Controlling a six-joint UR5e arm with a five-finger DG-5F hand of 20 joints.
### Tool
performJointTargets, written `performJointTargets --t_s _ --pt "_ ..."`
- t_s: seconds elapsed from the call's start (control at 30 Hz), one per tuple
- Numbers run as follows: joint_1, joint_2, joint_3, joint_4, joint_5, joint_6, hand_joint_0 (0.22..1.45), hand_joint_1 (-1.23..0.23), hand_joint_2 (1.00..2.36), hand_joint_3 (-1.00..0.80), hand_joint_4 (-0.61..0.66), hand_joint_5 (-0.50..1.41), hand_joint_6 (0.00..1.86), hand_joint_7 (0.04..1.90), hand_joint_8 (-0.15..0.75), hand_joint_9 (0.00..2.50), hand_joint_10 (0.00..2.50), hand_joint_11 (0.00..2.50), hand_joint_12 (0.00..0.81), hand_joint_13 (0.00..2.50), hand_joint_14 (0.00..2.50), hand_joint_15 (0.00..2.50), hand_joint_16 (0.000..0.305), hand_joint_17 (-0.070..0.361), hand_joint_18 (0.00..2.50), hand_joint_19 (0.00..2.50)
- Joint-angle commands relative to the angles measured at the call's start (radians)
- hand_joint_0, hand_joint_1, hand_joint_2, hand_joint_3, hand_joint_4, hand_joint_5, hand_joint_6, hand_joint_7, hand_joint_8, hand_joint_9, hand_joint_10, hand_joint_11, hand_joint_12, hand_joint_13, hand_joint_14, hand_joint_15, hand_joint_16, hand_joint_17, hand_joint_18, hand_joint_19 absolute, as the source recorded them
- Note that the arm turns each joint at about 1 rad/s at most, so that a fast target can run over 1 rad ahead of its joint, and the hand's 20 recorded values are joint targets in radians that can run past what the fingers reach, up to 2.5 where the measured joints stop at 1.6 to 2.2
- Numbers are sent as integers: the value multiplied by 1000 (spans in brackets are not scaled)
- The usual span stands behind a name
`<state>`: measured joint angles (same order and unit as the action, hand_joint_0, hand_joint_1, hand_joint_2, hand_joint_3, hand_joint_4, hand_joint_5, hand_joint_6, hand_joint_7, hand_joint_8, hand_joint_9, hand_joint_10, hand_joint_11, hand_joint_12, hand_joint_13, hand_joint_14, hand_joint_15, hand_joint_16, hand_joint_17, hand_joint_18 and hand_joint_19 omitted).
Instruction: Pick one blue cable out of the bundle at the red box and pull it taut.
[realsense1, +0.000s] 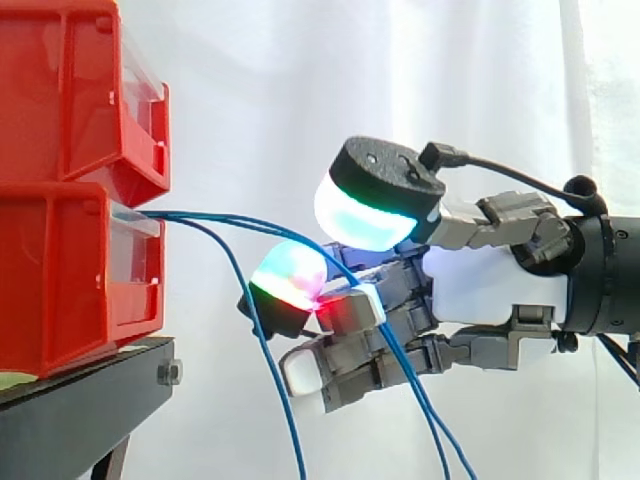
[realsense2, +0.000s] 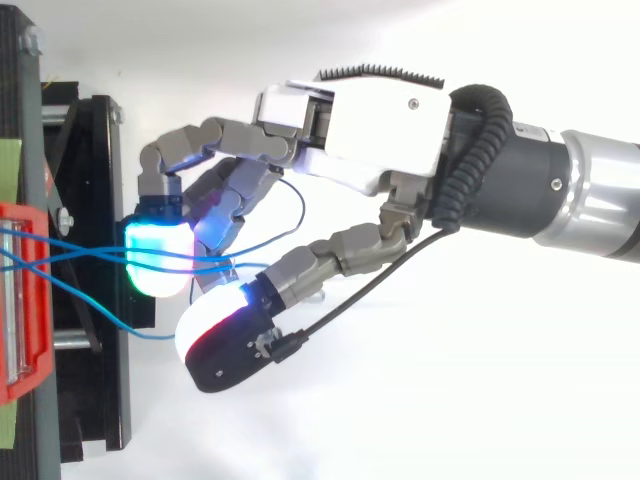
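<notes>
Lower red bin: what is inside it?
Blue cables run out of the lower red bin's front toward the hand. Where they end inside is hidden by its red wall.

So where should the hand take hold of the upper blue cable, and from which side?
Take the upper blue cable on its free span beside the red bin, coming from the side away from the bin, where the hand is. There it runs nearly level, apart from the sagging cable below.

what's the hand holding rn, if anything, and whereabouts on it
A blue cable, pinched between the hand's curled fingers along its length, a short way out from the red bin.
</notes>
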<state>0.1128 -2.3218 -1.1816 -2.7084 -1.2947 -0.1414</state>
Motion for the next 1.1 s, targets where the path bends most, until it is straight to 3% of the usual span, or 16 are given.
performJointTargets --t_s 0.0,0.13,0.23,0.33,0.4,0.5,0.57,0.87,1.0,1.07 --pt "-1 -1 0 -1 0 -4 504 -780 1000 -500 218 -86 685 1172 356 1100 17 1216 407 670 17 492 59 132 560 459" --pt "-1 -1 0 -1 0 -6 560 -580 1000 -489 183 -82 692 1177 338 1130 18 1227 391 675 18 496 54 121 559 492" --pt "-1 1 0 -1 0 -6 616 -512 1009 -387 173 -81 697 1164 332 1139 18 1229 384 675 18 495 52 118 548 507" --pt "-1 -1 0 -1 0 -6 624 -540 1013 -325 278 -68 666 1182 338 1143 19 1177 384 675 19 492 52 117 547 498" --pt "1 -1 0 -1 0 -6 634 -591 1016 -274 369 -37 502 1365 335 1099 19 877 372 648 16 425 52 116 546 484" --pt "-1 1 0 -1 0 -6 642 -644 1017 -229 510 -42 504 1140 327 1111 17 787 370 639 14 388 51 115 550 474" --pt "-1 1 0 -1 0 -6 644 -653 1017 -218 531 -43 504 1108 330 1114 16 764 370 638 14 385 51 115 552 472" --pt "1 1 0 -1 0 -12 648 -740 1021 -139 389 -47 504 1252 346 1100 21 934 380 638 15 413 51 116 559 463" --pt "1 -1 2 -1 0 -14 619 -797 1021 -140 296 -44 500 1418 347 1080 21 1055 382 629 16 429 53 119 561 461" --pt "2 1 2 -1 0 -15 603 -803 1018 -150 262 -53 544 1383 359 1088 21 1087 394 637 15 426 56 125 579 448"
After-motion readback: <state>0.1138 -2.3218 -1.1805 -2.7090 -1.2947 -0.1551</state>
